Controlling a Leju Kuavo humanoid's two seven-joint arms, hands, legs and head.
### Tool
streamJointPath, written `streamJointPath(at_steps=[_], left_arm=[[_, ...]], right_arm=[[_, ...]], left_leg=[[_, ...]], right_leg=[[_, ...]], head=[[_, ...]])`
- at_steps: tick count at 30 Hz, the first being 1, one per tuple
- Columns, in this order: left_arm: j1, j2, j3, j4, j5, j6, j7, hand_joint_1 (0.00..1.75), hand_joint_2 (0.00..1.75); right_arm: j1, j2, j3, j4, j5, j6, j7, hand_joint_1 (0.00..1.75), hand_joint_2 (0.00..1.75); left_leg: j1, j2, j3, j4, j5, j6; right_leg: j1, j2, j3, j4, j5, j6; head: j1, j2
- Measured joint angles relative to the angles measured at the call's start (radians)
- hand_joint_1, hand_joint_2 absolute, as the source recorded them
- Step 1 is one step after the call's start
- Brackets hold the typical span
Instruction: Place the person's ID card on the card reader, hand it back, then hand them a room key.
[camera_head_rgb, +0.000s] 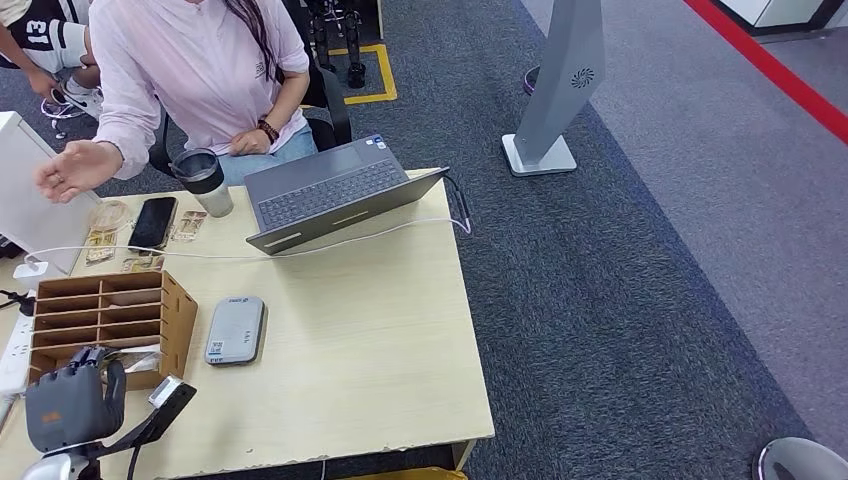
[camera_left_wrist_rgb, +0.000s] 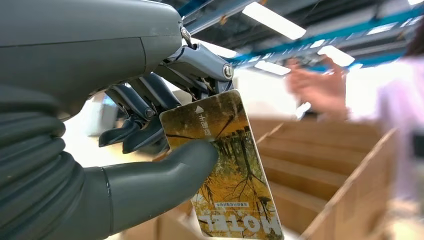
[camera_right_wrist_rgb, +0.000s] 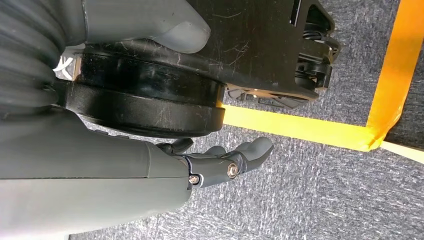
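The robot's left hand (camera_left_wrist_rgb: 165, 135) pinches the yellow printed plastic room key card (camera_left_wrist_rgb: 225, 165) over the wooden slotted organiser (camera_head_rgb: 105, 320), right hand (camera_right_wrist_rgb: 220, 160) loosely empty; handover to the person's outstretched hand (camera_head_rgb: 75, 170) seems next.

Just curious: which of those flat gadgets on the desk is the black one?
The phone beside the steel cup; the card reader by the wooden organizer is grey.

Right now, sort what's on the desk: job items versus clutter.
Job:
left hand, pinching the room key
card reader
wooden card rack
person's raised hand

Clutter:
laptop
tumbler
phone
white cable
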Motion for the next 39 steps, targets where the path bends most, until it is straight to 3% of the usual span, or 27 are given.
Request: streamJointPath(at_steps=[5, 11, 15, 21, 24, 30, 39], left_arm=[[0.033, 0.005, -0.025, -0.153, -0.014, -0.001, 0.013, 1.75, 1.75], [0.036, 0.038, -0.166, -0.360, -0.087, -0.034, 0.103, 1.75, 1.75], [-0.019, 0.069, -0.243, -0.426, -0.071, -0.041, 0.140, 1.75, 1.75], [-0.113, 0.090, -0.265, -0.429, -0.041, -0.048, 0.143, 1.75, 1.75], [-0.209, 0.096, -0.266, -0.361, -0.042, -0.082, 0.169, 1.75, 1.75], [-0.489, 0.112, -0.262, -0.004, -0.042, -0.060, 0.138, 1.75, 1.75], [-0.588, 0.113, -0.257, 0.200, -0.069, -0.046, 0.157, 1.75, 1.75]], right_arm=[[0.001, 0.000, -0.017, 0.000, -0.011, -0.004, -0.010, 0.00, 1.75], [0.002, 0.000, -0.032, 0.002, -0.033, -0.008, -0.016, 0.00, 1.75], [0.003, 0.000, -0.039, 0.003, -0.034, -0.003, -0.019, 0.00, 1.75], [0.003, 0.000, -0.039, 0.003, -0.027, 0.000, -0.013, 0.00, 1.75], [0.001, 0.000, -0.039, 0.003, 0.000, 0.010, -0.001, 0.00, 1.75], [-0.004, 0.000, -0.039, -0.003, 0.049, 0.033, 0.026, 0.00, 1.75], [-0.002, 0.000, -0.039, -0.014, 0.072, 0.039, 0.046, 0.00, 1.75]], left_leg=[[0.000, 0.000, 0.000, 0.000, 0.000, 0.000], [0.000, 0.000, 0.000, 0.000, 0.000, 0.000], [0.000, -0.001, -0.001, 0.000, 0.001, 0.000], [0.000, 0.000, -0.001, 0.000, 0.002, 0.000], [0.000, -0.003, -0.002, 0.001, 0.004, 0.000], [0.000, -0.003, -0.004, 0.000, 0.009, -0.001], [0.000, -0.001, -0.004, 0.000, 0.010, -0.001]], right_leg=[[0.000, 0.000, -0.001, 0.000, 0.000, 0.000], [0.000, -0.001, -0.001, 0.000, 0.001, 0.000], [0.000, -0.001, -0.001, 0.000, 0.002, 0.001], [0.000, -0.001, -0.002, 0.000, 0.003, 0.000], [0.000, -0.003, -0.003, 0.000, 0.003, 0.001], [0.000, -0.002, -0.003, 0.001, 0.008, 0.000], [0.000, 0.000, -0.004, 0.001, 0.009, 0.000]], head=[[0.000, 0.000], [0.000, 0.000], [0.001, 0.000], [0.000, 0.000], [0.001, 0.000], [0.000, 0.000], [0.000, 0.000]])
